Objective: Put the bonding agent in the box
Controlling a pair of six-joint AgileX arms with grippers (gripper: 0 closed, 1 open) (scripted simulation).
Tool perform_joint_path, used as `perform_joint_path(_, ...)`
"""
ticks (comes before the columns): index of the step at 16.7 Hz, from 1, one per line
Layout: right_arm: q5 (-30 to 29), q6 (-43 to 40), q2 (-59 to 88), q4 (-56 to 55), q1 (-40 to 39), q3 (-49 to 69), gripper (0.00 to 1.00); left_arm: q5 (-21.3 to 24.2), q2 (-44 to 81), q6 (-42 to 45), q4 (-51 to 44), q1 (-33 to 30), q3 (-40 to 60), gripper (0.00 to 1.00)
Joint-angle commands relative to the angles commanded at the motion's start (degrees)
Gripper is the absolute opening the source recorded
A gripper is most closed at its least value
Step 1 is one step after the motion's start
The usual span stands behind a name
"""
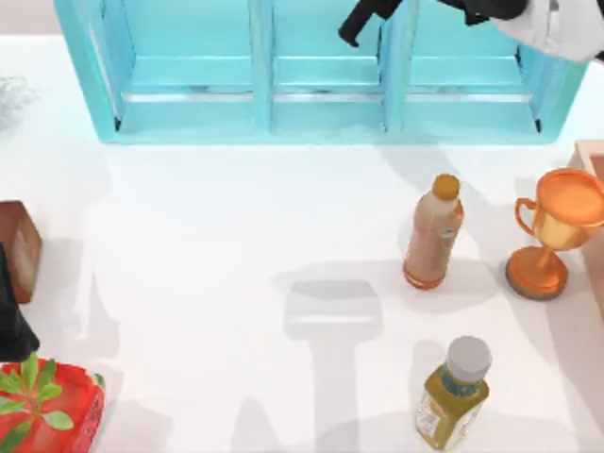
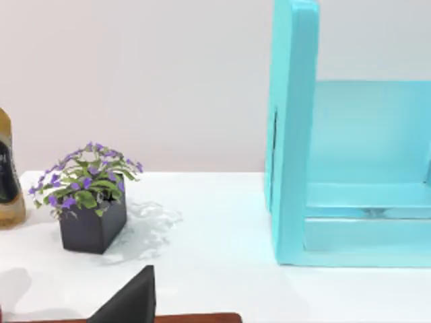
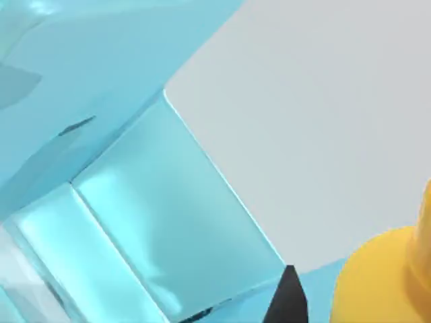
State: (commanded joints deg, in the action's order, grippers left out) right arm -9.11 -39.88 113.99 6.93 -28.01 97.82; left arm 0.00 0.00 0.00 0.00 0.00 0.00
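Bonding agent point(image 3: 384, 282): cut by rt wrist view's edge, yellow body partly seen, cap and label out of view. Right gripper point(image 1: 363, 24): cropped at top view's edge.

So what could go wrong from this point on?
1. The right gripper holds the bonding agent over the box, close to a divider. Released here, the bottle might strike that wall and tip or bounce out.
2. The right wrist view shows little of the bottle, so its tilt is unclear and it may land on its side.
The left gripper sits parked at the table's left edge.
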Motion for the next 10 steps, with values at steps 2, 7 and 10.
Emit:
perform_joint_path(2, 9.87, -11.76, -3.51, 7.22, 7.03, -1.90, 0.00, 0.00, 0.00, 0.00, 0.00, 0.00, 0.00, 1.00)
perform_joint_path(7, 34.61, -40.58, -8.26, 26.94, 27.58, -8.54, 0.00, 0.00, 0.00, 0.00, 0.00, 0.00, 0.00, 1.00)
perform_joint_path(10, 48.29, -56.15, -8.19, 38.93, 41.41, -13.38, 0.00, 0.00, 0.00, 0.00, 0.00, 0.00, 0.00, 1.00)
